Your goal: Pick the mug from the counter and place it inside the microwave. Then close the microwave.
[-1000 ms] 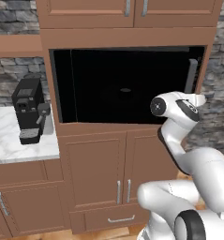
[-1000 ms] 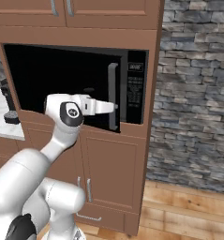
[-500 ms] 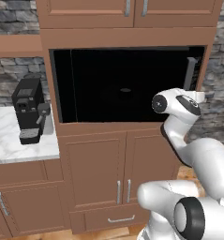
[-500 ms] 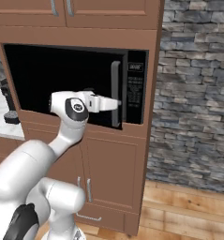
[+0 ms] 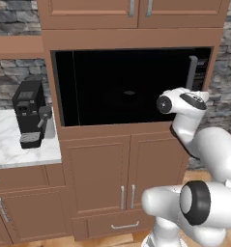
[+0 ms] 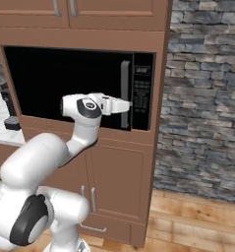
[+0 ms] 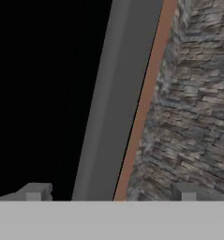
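The microwave [image 5: 131,87] is set into the brown cabinet wall, its dark glass door across the front and the button panel [image 6: 142,91] at the right. My gripper [image 6: 128,105] is level with the lower part of the long grey bar handle [image 6: 124,83], right in front of it. In the hand view the handle [image 7: 115,108] runs slantwise up between my two fingertips [image 7: 36,191], which stand wide apart, so the gripper [image 7: 108,193] is open and holds nothing. The mug shows faintly inside the microwave, through the dark door. The marble counter [image 5: 10,149] lies to the left.
A black coffee machine [image 5: 30,116] stands on the counter beside the microwave. Wooden cabinet doors [image 5: 126,169] sit below, upper cabinets above. A stone wall [image 6: 207,98] rises right of the cabinet column, with wooden floor [image 6: 197,226] beneath.
My hand has moved a little to the right and up along the microwave front, and the bar handle has shifted right with it.
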Available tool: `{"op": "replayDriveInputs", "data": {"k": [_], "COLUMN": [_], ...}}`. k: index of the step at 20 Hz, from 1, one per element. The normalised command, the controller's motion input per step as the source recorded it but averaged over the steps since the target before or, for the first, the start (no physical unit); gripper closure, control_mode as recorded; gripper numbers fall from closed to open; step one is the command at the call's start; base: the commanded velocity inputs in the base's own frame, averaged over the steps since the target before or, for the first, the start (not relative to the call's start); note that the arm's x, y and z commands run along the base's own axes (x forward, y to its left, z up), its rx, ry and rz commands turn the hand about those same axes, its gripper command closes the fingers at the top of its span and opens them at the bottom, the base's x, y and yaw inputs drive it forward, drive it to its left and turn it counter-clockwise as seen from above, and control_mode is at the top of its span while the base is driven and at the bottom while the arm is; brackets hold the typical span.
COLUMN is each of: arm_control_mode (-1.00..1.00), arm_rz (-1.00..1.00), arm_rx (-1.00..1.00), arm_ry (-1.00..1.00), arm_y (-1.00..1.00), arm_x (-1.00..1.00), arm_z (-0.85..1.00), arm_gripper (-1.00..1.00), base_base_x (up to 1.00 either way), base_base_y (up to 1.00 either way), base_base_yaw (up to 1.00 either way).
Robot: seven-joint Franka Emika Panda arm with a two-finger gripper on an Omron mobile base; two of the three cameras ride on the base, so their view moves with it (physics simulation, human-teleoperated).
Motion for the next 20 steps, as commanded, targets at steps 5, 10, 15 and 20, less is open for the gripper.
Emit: {"op": "replayDriveInputs", "data": {"k": [5, 10, 15, 20], "arm_control_mode": [-1.0, -1.0, -1.0, -1.0], "arm_rz": [0.0, 0.0, 0.0, 0.0], "arm_rx": [0.0, 0.0, 0.0, 0.0], "arm_ry": [-0.01, 0.0, 0.0, 0.0], "arm_y": [-0.06, -0.02, -0.02, 0.0], "arm_x": [0.27, 0.22, 0.24, 0.17], "arm_z": [0.18, 0.29, 0.24, 0.12], "arm_gripper": [-1.0, -1.0, -1.0, -1.0], "base_base_x": [0.0, 0.0, 0.0, 0.0], "base_base_y": [0.0, 0.0, 0.0, 0.0], "base_base_yaw": [0.0, 0.0, 0.0, 0.0]}}
